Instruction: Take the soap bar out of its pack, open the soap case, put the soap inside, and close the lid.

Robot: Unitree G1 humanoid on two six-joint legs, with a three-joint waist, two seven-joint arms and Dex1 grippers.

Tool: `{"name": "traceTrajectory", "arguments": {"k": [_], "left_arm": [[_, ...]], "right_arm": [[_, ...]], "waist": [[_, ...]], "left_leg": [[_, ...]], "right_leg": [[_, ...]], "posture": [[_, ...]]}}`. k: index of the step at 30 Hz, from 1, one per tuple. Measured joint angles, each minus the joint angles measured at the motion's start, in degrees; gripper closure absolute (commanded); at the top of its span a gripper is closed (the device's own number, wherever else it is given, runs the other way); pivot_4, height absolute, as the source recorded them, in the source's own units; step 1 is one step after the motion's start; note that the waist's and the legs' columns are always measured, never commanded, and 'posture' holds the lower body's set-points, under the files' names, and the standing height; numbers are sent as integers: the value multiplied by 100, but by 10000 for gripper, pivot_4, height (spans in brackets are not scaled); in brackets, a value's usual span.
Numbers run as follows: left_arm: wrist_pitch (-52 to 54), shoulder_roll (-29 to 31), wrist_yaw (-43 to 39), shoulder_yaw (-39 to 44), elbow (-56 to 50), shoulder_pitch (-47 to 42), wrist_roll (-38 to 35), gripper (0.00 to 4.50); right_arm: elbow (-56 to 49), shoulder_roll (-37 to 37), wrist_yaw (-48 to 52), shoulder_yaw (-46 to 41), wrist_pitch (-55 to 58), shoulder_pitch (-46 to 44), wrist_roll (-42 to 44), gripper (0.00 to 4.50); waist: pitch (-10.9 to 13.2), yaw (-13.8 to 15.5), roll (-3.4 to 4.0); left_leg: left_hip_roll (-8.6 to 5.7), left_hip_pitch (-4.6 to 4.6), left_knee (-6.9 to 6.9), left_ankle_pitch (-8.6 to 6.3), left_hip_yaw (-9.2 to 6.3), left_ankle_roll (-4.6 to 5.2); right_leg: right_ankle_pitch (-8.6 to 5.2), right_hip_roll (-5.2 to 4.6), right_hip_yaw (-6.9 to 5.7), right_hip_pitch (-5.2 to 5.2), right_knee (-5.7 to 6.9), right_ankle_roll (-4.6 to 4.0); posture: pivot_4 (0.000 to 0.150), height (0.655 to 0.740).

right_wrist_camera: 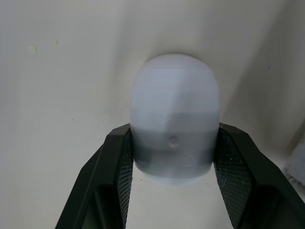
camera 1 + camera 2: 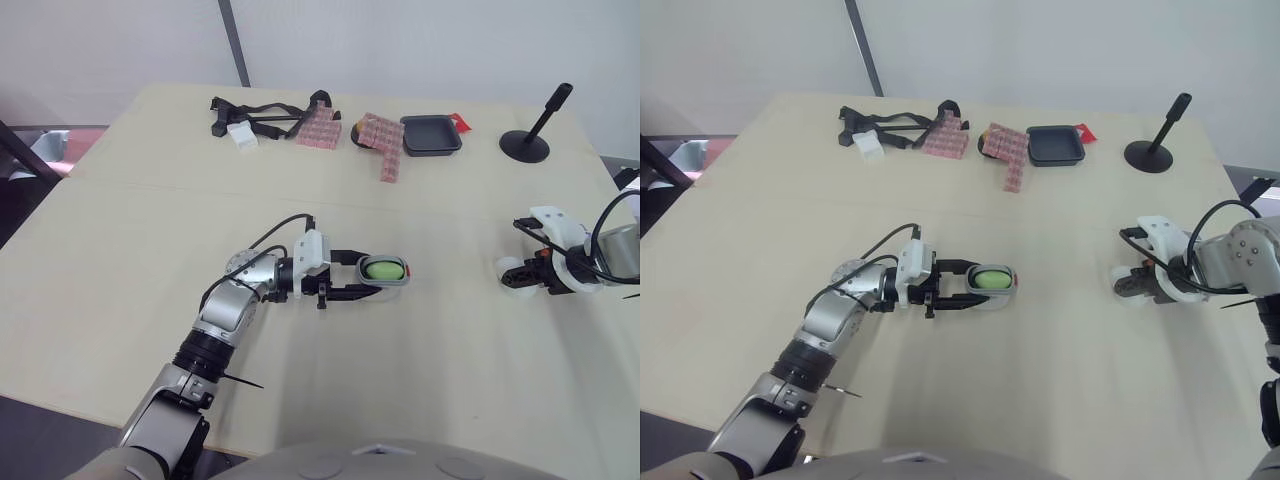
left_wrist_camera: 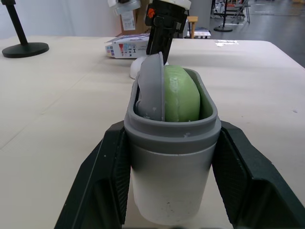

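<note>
1. You have the soap case [image 3: 169, 181] held above the tabletop [image 2: 120, 260] near its middle, clamped between the two fingers of the left tool [image 2: 395, 274].
2. The soap [image 3: 183, 95] sits inside the soap case.
3. To the right of the soap case, well apart, the lid [image 1: 174, 95] is gripped between the fingers of the right tool [image 1: 174, 143].
4. Far behind the soap case and to its left lies a bundle of straps [image 2: 262, 115].
5. Straight behind the soap case, two packs [image 2: 318, 130] [image 2: 385, 150] lie side by side.
6. Just right of those packs, behind the soap case, sits a tray [image 2: 431, 148].
7. Behind the soap case and far to its right stands a stand [image 2: 525, 146].
</note>
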Motion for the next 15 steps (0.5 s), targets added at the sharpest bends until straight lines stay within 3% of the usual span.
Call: {"name": "traceTrajectory", "arguments": {"k": [6,10,12,15], "left_arm": [[8,-4,15,-2,-7,1,1,25932],[8,-3,11,-4,-6,1,7,25932],[7,-5,6,-6,-6,0,14,25932],[5,-29,5,-10,18,-23,20,25932]], "right_arm": [[-784,-325,762,389,-451,92,-382,25781],[-1473,-866,1824,742,-1673,217,-990,25781],[-1793,-1154,2834,915,-2586,245,-1273,25781],[-2053,-1240,3743,1066,-3005,-26,-1358,25781]], "waist": [[0,4,0],[1,1,-2],[2,-15,-3],[3,-54,-5]], "left_leg": [[2,-1,0,-1,0,-1],[3,-3,0,-2,0,-1],[4,-3,0,-3,2,0],[6,-3,3,-3,2,2]], "right_leg": [[0,0,-1,-2,0,0],[0,-2,-1,-2,-1,1],[-1,-1,-1,-5,1,2],[-1,0,-1,-5,8,2]], "posture": [[1500,7400],[1500,7400],[1500,7400],[1500,7400]]}}
